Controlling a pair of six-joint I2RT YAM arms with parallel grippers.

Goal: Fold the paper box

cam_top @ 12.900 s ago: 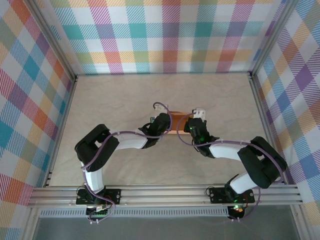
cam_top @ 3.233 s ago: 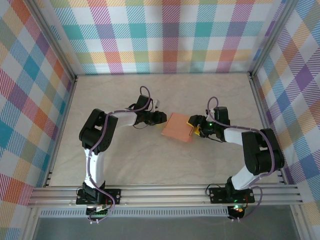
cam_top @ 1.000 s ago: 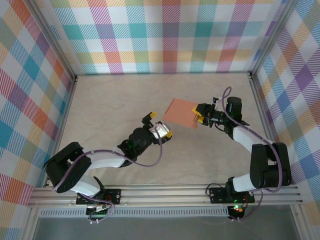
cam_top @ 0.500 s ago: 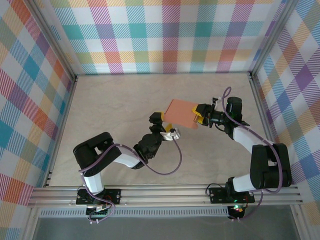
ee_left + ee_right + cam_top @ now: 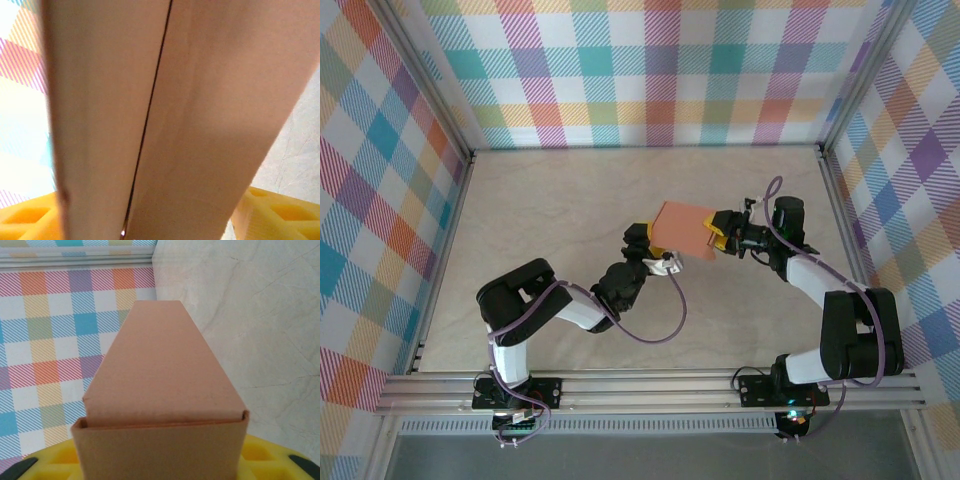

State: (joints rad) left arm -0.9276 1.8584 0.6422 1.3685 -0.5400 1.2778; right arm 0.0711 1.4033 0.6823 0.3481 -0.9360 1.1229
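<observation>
Extending from the right tool [image 5: 718, 233], paper box [image 5: 682, 230] points left.

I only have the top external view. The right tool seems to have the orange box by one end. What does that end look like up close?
Observer: From the right wrist, an outer band wraps the near end of the paper box, between the right tool's yellow pads.
Operator: Is the left tool on it?
Observer: From the left wrist, the left tool's yellow pads stand on either side of the box. I cannot tell whether they touch it.
Operator: Anything on that face?
Observer: A thin dark seam runs along it.
</observation>
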